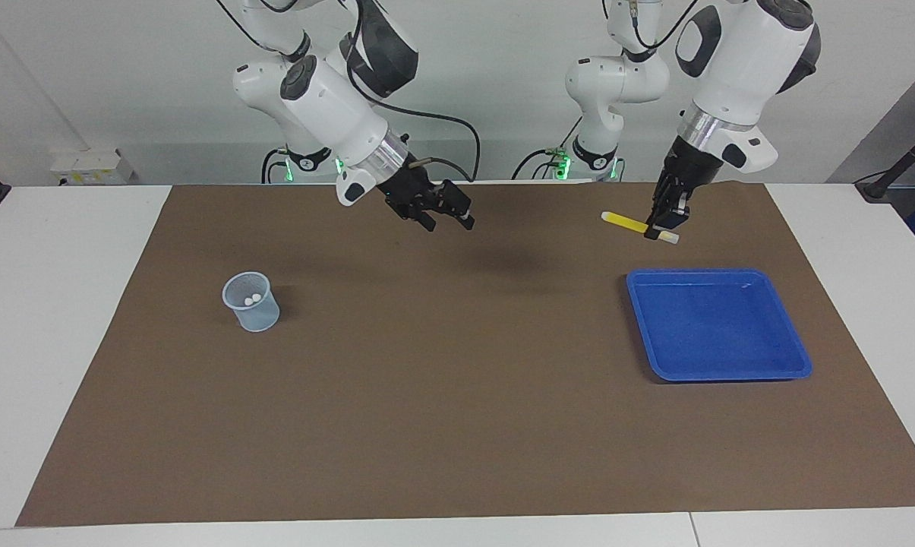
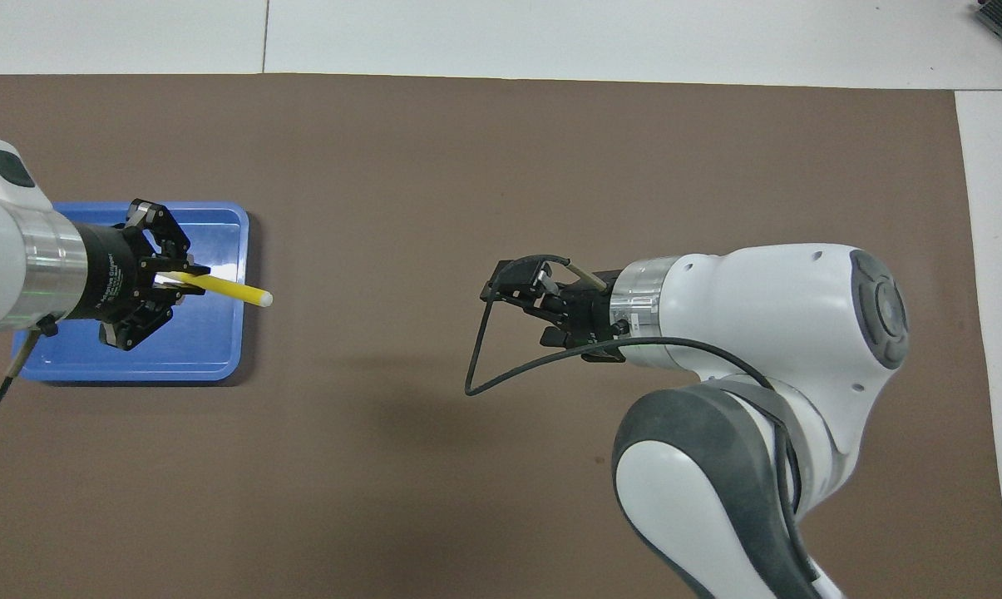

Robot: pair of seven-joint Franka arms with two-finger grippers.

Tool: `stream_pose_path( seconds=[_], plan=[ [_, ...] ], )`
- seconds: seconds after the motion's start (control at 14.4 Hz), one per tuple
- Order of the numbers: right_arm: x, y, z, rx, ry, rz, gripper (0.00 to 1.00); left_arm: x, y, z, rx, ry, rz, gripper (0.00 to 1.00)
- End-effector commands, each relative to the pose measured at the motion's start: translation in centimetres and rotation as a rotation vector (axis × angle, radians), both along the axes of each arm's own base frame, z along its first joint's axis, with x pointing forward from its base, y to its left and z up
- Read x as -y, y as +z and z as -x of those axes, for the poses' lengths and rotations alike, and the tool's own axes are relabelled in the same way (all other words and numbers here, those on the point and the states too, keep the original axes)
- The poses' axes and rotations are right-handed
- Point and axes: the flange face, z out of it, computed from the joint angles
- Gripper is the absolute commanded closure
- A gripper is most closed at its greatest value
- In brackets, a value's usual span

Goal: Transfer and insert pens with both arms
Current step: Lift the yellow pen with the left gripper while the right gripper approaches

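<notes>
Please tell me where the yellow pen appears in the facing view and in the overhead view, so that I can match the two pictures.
Facing view: the yellow pen is at upper right, up in the air, held in the left gripper, just above the blue tray.
Overhead view: the yellow pen is at middle left, sticking out past the tray's edge over the brown mat.
Shared landmark: the blue tray.

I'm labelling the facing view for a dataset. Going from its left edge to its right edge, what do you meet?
Small translucent plastic cup → right arm's open black tool → yellow pen → left arm's black tool shut on it → blue plastic tray.
</notes>
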Motion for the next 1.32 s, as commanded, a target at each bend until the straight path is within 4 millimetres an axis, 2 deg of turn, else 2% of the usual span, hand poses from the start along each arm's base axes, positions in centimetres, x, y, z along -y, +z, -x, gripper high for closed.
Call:
stream_pose_path(
  seconds=[0.0,0.21,0.42,0.62,0.76,0.83,1.25],
  plan=[
    [-3.2,0.7,0.5,0.044,-0.067,-0.062,0.0,2.1,1.0,1.3,-0.023,0.03,0.009,1.0],
    [-6.8,2.2,0.5,0.068,-0.16,-0.163,0.0,3.7,1.2,1.9,-0.026,0.048,0.012,1.0],
    [-9.0,2.7,0.9,0.081,-0.181,-0.195,0.0,4.5,1.3,2.6,-0.041,0.042,0.007,1.0],
    [-11.7,3.0,3.0,0.058,-0.16,-0.209,0.0,5.1,1.3,3.0,-0.051,0.035,0.004,1.0],
    [-13.2,2.8,3.4,0.076,-0.182,-0.23,0.0,5.2,1.5,3.2,-0.051,0.042,0.005,1.0],
    [-14.8,2.8,4.3,0.068,-0.183,-0.246,0.0,5.3,1.5,3.4,-0.058,0.045,0.003,1.0],
    [-15.4,2.3,4.3,0.068,-0.197,-0.252,0.0,5.5,1.8,3.7,-0.058,0.04,0.003,1.0]
  ],
)
